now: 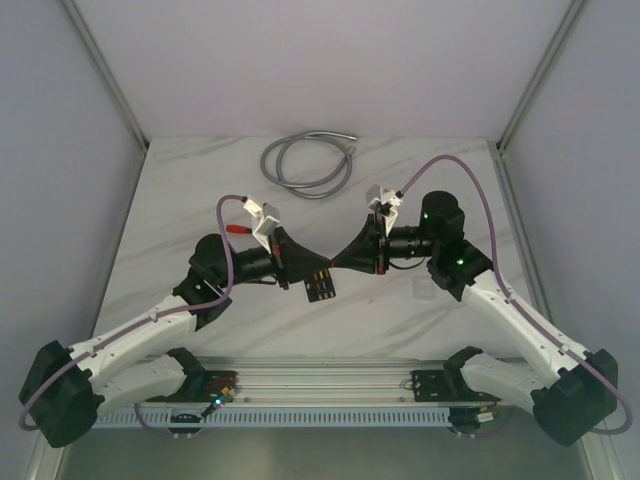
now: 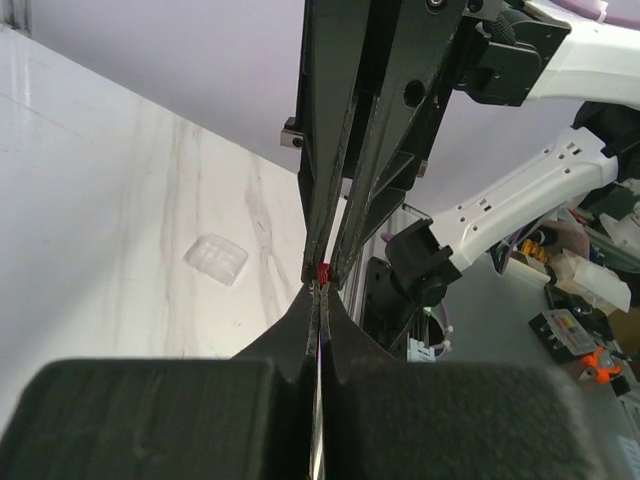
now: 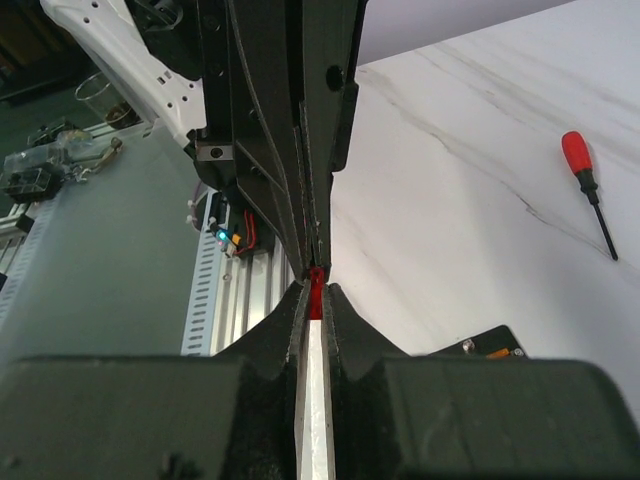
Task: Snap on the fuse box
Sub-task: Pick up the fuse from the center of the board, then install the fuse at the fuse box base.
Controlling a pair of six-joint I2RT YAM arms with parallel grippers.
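Note:
My two grippers meet tip to tip above the middle of the table. A tiny red fuse [image 3: 316, 298] sits between the fingertips of my right gripper [image 3: 316, 290], whose jaws stand closed against it. My left gripper [image 2: 320, 292] is shut, and the fuse's [image 2: 322, 272] other end is at its tips. In the top view, the left gripper [image 1: 328, 264] and the right gripper [image 1: 345, 260] touch just above the fuse box [image 1: 322, 285]. This is a small black block with coloured fuses, lying on the table. One corner of the fuse box [image 3: 480, 345] shows in the right wrist view.
A clear square plastic piece [image 2: 217, 260] lies on the marble. There is a red-handled screwdriver [image 1: 238, 228] left of centre, and a coiled grey cable [image 1: 305, 160] at the back. An aluminium rail [image 1: 320, 385] runs along the near edge.

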